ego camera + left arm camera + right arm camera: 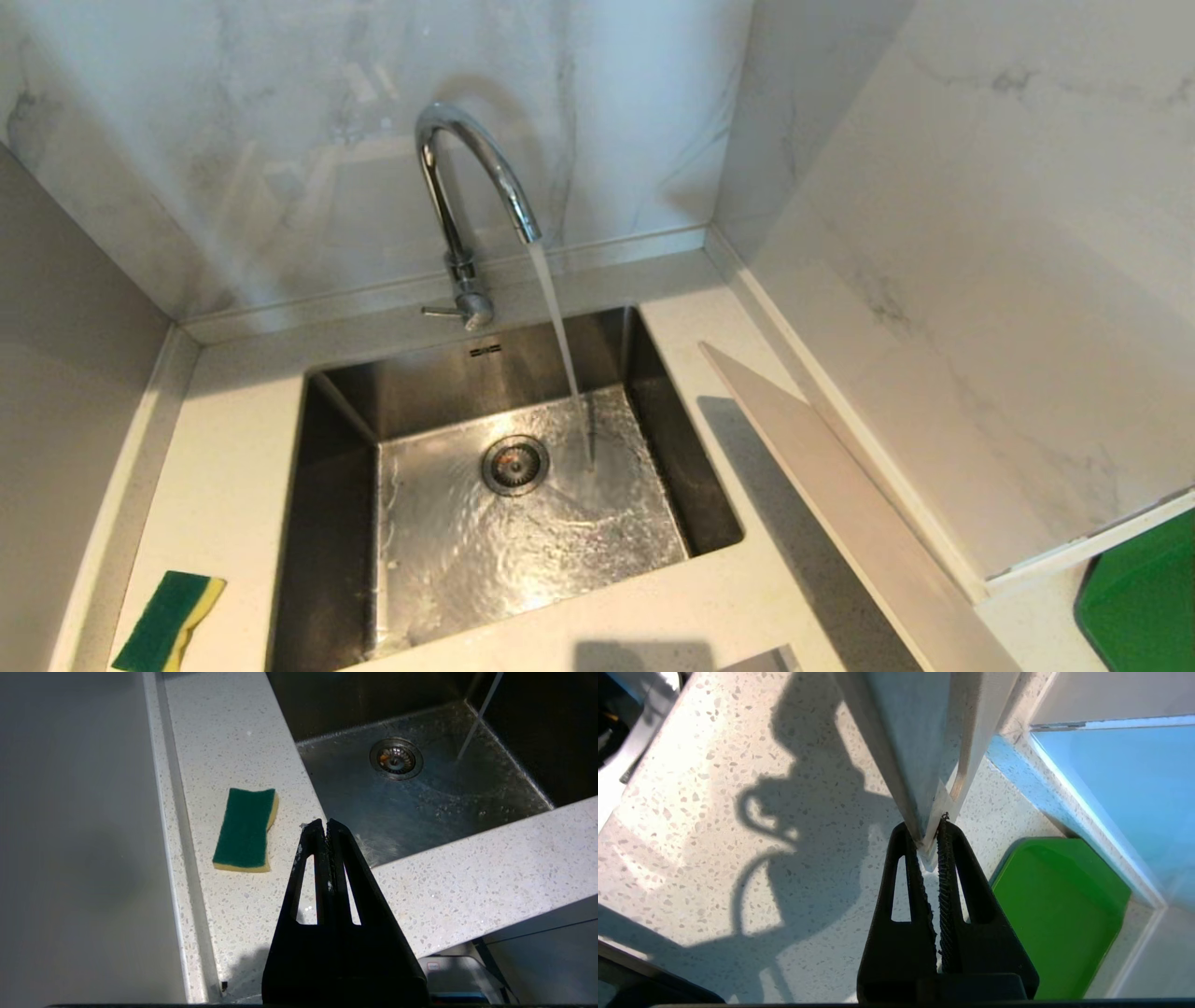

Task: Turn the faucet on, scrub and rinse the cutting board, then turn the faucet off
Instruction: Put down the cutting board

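The chrome faucet [467, 196] stands behind the sink [336, 411] with water streaming from its spout into the basin, and its thin lever [439, 312] points left. The cream cutting board [840, 504] rests edge-up on the counter, right of the sink, beside the right wall. In the right wrist view my right gripper [930, 833] is shut on a near corner of the cutting board [920, 742]; it is out of the head view. My left gripper [325, 823] is shut and empty, held above the sink's near-left corner.
A green-and-yellow sponge [168, 623] lies on the counter [224, 485] left of the sink, shown again as the sponge [245, 828]. A green flat board [1144, 607] lies at the far right beyond the wall's end. Marble walls close in the back and right.
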### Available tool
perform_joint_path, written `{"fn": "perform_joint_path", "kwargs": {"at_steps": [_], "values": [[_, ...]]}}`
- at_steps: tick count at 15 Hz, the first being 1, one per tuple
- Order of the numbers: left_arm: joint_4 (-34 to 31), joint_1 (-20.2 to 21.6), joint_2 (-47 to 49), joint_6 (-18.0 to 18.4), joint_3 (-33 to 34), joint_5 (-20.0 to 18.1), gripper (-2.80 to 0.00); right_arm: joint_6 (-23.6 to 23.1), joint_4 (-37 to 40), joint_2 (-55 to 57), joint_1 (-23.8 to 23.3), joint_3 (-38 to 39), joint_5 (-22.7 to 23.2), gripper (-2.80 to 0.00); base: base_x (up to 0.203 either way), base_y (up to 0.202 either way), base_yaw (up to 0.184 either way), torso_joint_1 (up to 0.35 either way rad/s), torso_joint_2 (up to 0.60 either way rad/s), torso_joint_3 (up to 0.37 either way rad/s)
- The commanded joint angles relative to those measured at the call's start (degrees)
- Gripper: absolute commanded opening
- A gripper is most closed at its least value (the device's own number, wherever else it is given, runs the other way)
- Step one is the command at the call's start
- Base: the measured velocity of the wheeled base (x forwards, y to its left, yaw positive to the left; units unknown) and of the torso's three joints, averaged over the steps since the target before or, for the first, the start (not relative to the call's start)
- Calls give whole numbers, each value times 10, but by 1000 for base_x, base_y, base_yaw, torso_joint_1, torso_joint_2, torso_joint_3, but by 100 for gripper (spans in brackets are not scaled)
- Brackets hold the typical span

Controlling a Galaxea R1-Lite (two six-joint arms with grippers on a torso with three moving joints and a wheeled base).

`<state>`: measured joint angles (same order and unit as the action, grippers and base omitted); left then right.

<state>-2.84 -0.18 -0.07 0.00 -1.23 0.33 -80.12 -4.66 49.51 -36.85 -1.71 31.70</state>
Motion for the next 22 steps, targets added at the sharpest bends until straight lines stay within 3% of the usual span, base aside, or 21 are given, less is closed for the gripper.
{"fn": "perform_joint_path", "kwargs": {"at_steps": [1, 7, 22], "values": [[-1, 0, 1, 0, 0, 0, -280, -21, 1, 2, 0, -1, 3, -280, 0, 0, 0, 0, 0, 0], [0, 0, 1, 0, 0, 0, -280, -74, 28, 2, 0, -8, 0, -280, 0, 0, 0, 0, 0, 0], [0, 0, 1, 0, 0, 0, -280, -68, 44, 30, -2, -13, -16, -280, 0, 0, 0, 0, 0, 0]]}}
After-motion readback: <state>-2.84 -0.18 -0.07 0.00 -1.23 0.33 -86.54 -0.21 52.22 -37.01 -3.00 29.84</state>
